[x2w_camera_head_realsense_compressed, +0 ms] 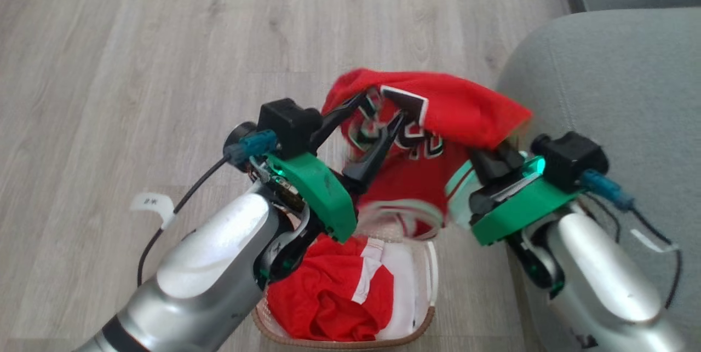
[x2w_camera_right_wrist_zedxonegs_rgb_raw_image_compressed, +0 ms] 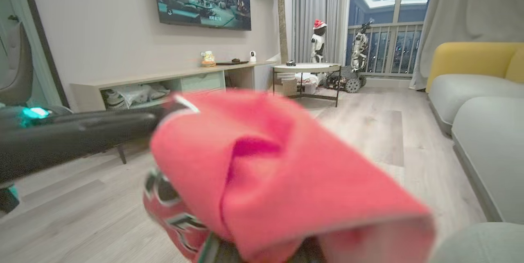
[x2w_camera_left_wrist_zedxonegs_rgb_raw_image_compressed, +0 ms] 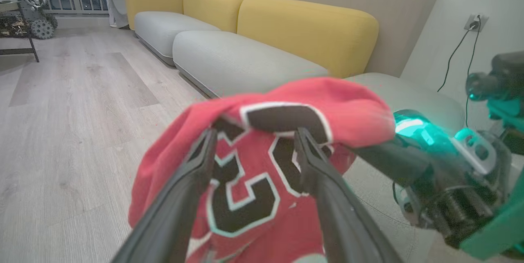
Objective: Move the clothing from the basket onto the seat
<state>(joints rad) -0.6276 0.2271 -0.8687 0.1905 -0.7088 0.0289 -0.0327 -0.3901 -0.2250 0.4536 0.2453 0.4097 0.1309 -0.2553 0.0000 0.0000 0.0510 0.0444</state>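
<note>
Clothing, a red jersey [x2w_camera_head_realsense_compressed: 460, 105], hangs above the basket [x2w_camera_head_realsense_compressed: 424, 323] clamped in the right hand [x2w_camera_head_realsense_compressed: 495, 157]; the left hand [x2w_camera_head_realsense_compressed: 383, 105] is open, still against the fabric, having just handed it over.

Above the basket [x2w_camera_head_realsense_compressed: 427, 320] hangs the jersey [x2w_camera_head_realsense_compressed: 449, 105], seat [x2w_camera_head_realsense_compressed: 619, 84] right.

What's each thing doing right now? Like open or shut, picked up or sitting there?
Cream perforated plastic basket: upright, partly full.
Red shorts with white bands: crumpled inside the basket.
Red mesh jersey with black 23: lifted above the basket, hanging from the right gripper.
Right gripper: shut on the jersey, under its fabric.
Left gripper: open, fingers against the jersey.
Grey-green sofa seat cushion: no clothing on it yet.
</note>
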